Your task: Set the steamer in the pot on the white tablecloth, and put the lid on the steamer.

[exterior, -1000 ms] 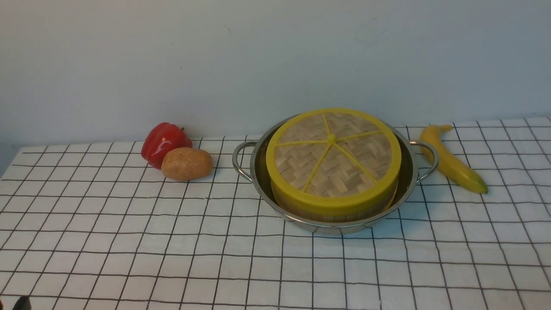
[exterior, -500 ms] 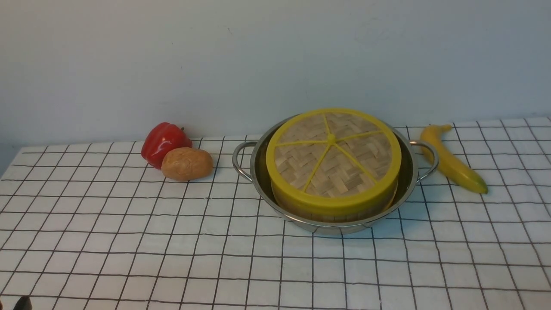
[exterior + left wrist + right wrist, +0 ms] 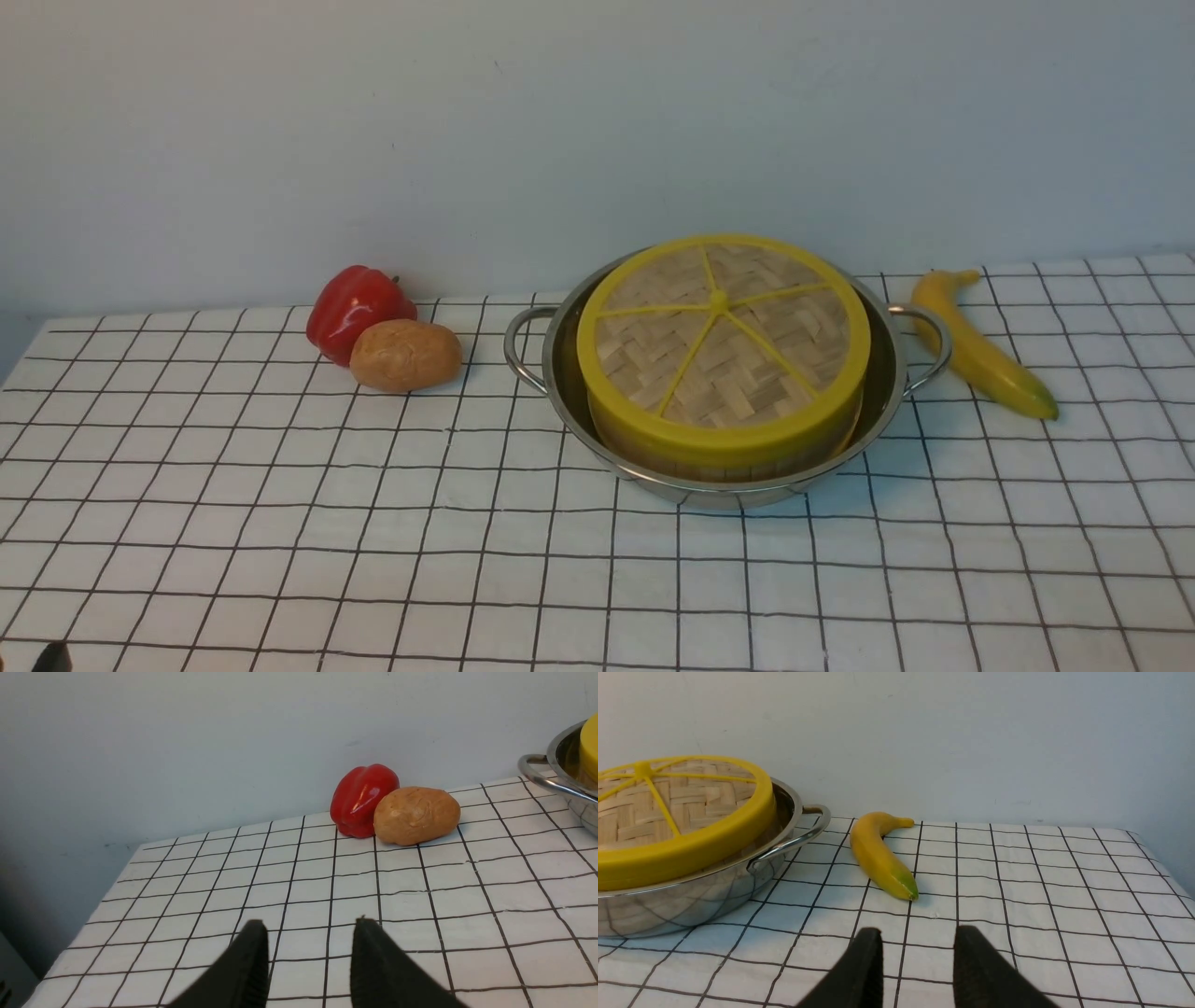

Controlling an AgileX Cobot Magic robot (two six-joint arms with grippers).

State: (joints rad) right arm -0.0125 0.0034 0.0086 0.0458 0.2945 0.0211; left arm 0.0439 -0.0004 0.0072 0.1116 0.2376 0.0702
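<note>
The shiny pot [image 3: 560,373] stands on the white tablecloth [image 3: 280,523], right of centre. The steamer sits inside it; only a strip of its bamboo wall [image 3: 709,467] shows. The lid [image 3: 724,336] lies flat on the steamer and hides its contents. My left gripper [image 3: 308,926] is open and empty, low over the cloth at the front left, well away from the pot [image 3: 560,788]. My right gripper [image 3: 917,933] is open and empty, over the cloth at the front right, short of the pot [image 3: 691,900] and lid [image 3: 682,812].
A red pepper [image 3: 355,308] and a brown potato [image 3: 406,355] lie touching, left of the pot. A banana [image 3: 980,345] lies just right of the pot's right handle. A wall stands close behind the table. The cloth's left edge drops off near my left gripper.
</note>
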